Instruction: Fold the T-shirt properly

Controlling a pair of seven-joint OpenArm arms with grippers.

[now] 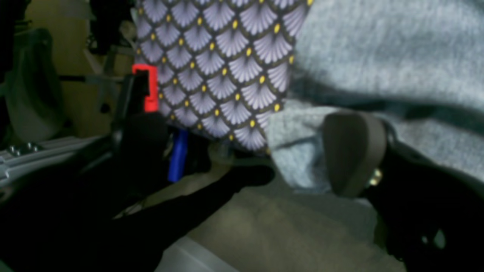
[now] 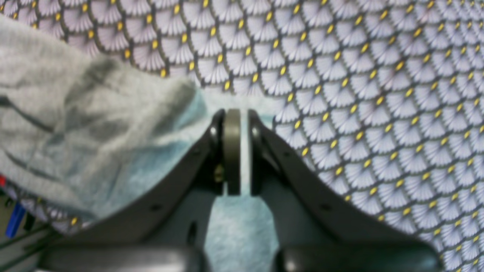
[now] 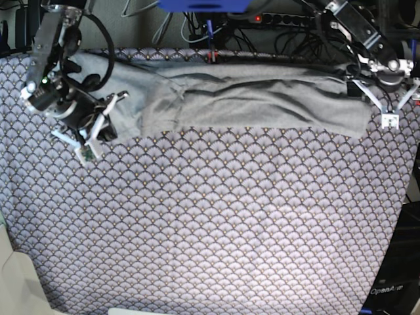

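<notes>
Grey cotton: the T-shirt lies in a long band across the far side of the counter.
Right gripper: together, empty above the shirt's left end.
Left gripper: apart, straddling the right-end hem.
Risk: a thin pinch may slip, or catch the tablecloth.
Surroundings: cables behind the far edge; nothing blocks.

One faint line of pale lettering, reading "OpenArm" as far as can be made out, is seen on a dark black base panel at the lower right corner of the base view, below the bench edge. No other text, label, brand, number or sign can be read in any view.
</notes>
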